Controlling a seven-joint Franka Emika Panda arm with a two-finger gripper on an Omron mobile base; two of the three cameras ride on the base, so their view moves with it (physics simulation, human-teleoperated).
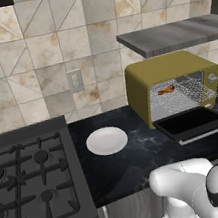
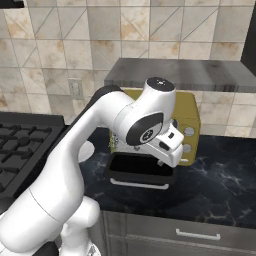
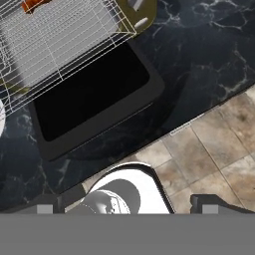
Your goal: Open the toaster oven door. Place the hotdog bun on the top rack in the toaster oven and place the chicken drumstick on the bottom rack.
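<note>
The mustard-yellow toaster oven (image 1: 149, 81) stands on the dark counter, and its door (image 1: 189, 122) lies folded down flat with the silver handle toward me. On a wire rack inside, at the left, lies a reddish-orange piece with dark patches (image 1: 166, 90), which looks like the chicken drumstick (image 3: 34, 5). I cannot tell which rack it is on. The hotdog bun is hidden. My gripper (image 3: 127, 209) hangs above the counter's front edge, looking down on the open door (image 3: 92, 94). Its fingertips (image 3: 45, 209) stand wide apart, open and empty.
A bare white plate (image 1: 106, 141) sits on the counter left of the oven. The gas stove (image 1: 32, 180) takes up the left side. A grey shelf (image 1: 174, 33) juts out just above the oven. Tiled floor (image 3: 219, 149) shows below the counter edge.
</note>
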